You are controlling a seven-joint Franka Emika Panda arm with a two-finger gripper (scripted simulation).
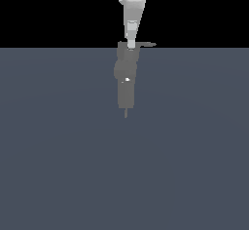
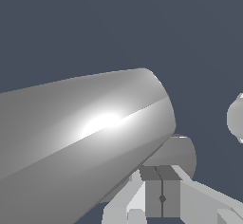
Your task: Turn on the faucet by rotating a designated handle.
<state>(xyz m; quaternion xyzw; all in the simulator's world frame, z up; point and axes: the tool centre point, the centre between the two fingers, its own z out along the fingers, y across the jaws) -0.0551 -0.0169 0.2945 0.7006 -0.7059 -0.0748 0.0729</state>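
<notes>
The faucet (image 1: 126, 80) is a blocky matte-grey upright body with a small white spot and a thin pin at its near end. Its handle (image 1: 149, 44), a thin flat lever, sticks out from the top block toward the exterior view's right. The white arm comes down from above, and my gripper (image 1: 130, 44) is at the faucet's top block, just beside the handle's root. In the wrist view the dark fingers (image 2: 153, 192) of my gripper (image 2: 162, 198) meet along a thin seam with nothing between them. A large grey rounded body (image 2: 85, 137) lies close against them; I cannot tell which part it is.
The faucet stands on a flat slate-blue floor (image 1: 58, 165) that runs to a black background behind. A pale rounded shape (image 2: 236, 118) shows at the wrist view's edge.
</notes>
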